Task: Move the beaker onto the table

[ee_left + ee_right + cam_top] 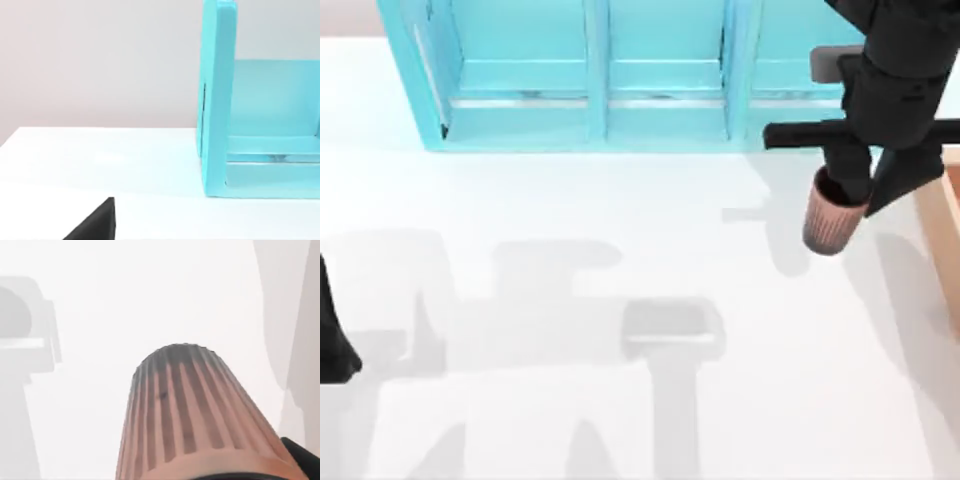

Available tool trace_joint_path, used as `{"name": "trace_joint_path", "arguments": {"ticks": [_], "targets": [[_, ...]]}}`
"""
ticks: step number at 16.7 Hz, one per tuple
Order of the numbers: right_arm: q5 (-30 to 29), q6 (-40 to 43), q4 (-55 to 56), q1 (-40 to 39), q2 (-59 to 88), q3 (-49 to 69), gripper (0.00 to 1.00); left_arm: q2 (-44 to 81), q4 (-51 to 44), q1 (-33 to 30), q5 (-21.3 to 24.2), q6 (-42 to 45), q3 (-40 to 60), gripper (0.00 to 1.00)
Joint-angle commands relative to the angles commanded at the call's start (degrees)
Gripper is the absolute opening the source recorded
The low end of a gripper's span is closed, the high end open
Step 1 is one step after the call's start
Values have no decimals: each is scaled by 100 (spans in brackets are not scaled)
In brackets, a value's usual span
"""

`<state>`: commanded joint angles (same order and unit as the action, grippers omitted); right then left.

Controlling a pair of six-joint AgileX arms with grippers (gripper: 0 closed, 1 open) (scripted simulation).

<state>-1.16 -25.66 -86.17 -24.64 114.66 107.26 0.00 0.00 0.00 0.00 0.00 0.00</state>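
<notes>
- Left arm sits parked at the left edge of the plain white bench (pixel 570 220).
- Centre back: turquoise three-compartment shelf unit (pixel 600 110).
- Right end effector (pixel 855 195) grips the ribbed pinkish-brown beaker (pixel 828 222), apparently above the bench; carrying step, lowering comes next.

Overhead camera faces down on the flat white table (pixel 570 400); left wrist camera views the turquoise three-compartment shelf unit (pixel 590 75) side-on, low.

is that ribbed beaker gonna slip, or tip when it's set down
The beaker likely won't slip: the ribbed wall gives the right gripper purchase. It looks stiff. It is taller than wide and tapered, so it might tip if released tilted on the table.
</notes>
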Motion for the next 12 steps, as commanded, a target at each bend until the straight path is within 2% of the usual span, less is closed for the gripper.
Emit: {"name": "trace_joint_path", "arguments": {"ticks": [4, 12], "targets": [[-59, -596, -100, -592, 589, 646, 0, 0, 0, 0, 0, 0, 0, 100], [-49, -618, 294, -623, 592, 269, 0, 0, 0, 0, 0, 0, 0, 100]]}}
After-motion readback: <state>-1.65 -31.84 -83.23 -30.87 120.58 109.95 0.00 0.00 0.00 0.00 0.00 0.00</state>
